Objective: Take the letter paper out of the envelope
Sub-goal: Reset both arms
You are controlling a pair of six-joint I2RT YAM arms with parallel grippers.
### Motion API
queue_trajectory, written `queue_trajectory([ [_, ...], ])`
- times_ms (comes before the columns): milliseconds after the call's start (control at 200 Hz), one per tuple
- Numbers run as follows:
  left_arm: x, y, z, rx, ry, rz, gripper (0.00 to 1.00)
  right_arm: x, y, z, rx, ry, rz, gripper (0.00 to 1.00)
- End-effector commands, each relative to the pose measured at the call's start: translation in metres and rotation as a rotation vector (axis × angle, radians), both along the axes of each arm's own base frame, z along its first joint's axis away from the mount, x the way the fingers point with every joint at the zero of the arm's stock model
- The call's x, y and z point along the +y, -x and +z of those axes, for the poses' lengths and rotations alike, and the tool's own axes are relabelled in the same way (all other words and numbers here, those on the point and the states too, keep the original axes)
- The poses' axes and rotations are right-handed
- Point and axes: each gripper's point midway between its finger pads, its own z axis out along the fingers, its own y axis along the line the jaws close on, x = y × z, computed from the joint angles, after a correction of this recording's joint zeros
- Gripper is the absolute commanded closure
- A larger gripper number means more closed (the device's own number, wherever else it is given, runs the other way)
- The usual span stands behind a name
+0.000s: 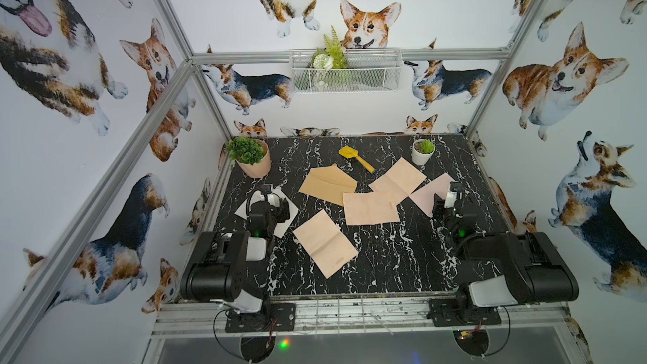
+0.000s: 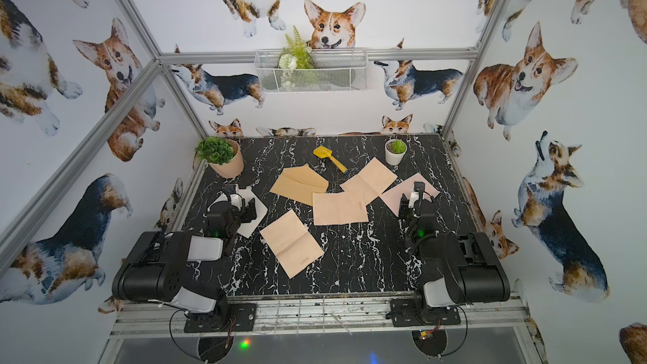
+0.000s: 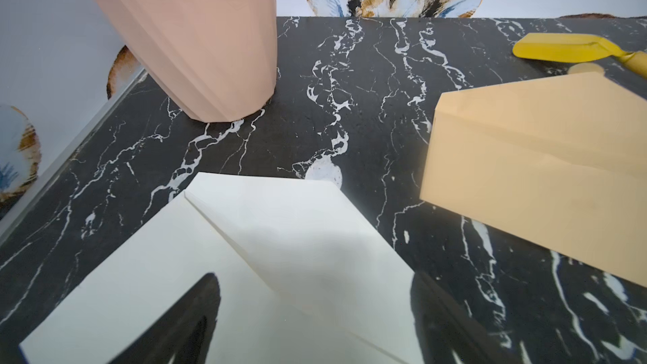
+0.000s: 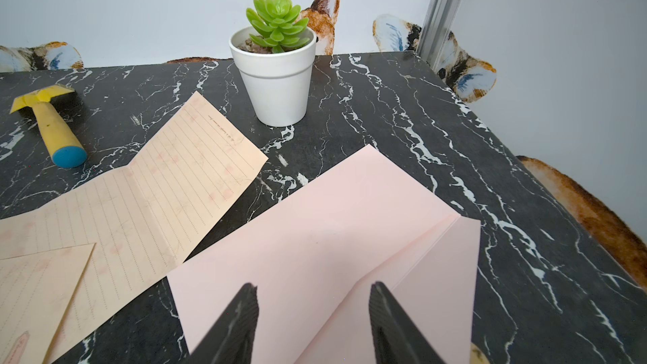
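Extraction is judged complete: three sheets [image 1: 324, 239] lie free. Jaws are set open on left gripper [image 3: 313, 281], over white envelope [image 3: 297, 222], and right gripper [image 4: 313, 285], over pink envelope [image 4: 332, 211]; retraction is required next.

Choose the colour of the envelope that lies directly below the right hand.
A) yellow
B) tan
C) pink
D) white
C: in the right wrist view, the open right hand has both its fingers over the pink envelope, which lies flat on the table.
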Motion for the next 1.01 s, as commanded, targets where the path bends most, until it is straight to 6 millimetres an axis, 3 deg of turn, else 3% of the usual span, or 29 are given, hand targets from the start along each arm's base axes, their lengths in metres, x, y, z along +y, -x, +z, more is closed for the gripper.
queue_trajectory([
  [0, 0.003, -0.015, 0.03, -0.125, -0.02, 0.009, 0.11, 0.0, -0.003, 0.009, -0.04, 0.017, 0.004, 0.45],
  [115, -0.004, -0.016, 0.029, -0.119, -0.021, -0.035, 0.1, 0.0, -0.003, 0.009, -0.039, 0.017, 0.005, 0.45],
  [155, -0.007, -0.017, 0.028, -0.114, -0.022, -0.052, 0.0, 0.0, -0.003, 0.01, -0.04, 0.018, 0.004, 0.45],
  [325, -0.018, -0.02, 0.027, -0.092, -0.048, -0.105, 0.0, 0.0, -0.003, 0.01, -0.042, 0.018, 0.002, 0.45],
  [385, -0.019, -0.02, 0.026, -0.09, -0.05, -0.107, 0.0, 0.0, -0.002, 0.01, -0.043, 0.022, 0.0, 0.38],
  [445, -0.019, -0.02, 0.026, -0.093, -0.052, -0.104, 0.0, 0.0, -0.001, 0.011, -0.052, 0.028, -0.007, 0.18],
  [536, -0.019, -0.02, 0.027, -0.094, -0.052, -0.103, 0.0, 0.0, 0.001, 0.011, -0.059, 0.033, -0.013, 0.11],
  [1001, -0.019, -0.018, 0.028, -0.104, -0.065, -0.088, 0.0, -0.001, 0.002, 0.012, -0.068, 0.041, -0.021, 0.06],
])
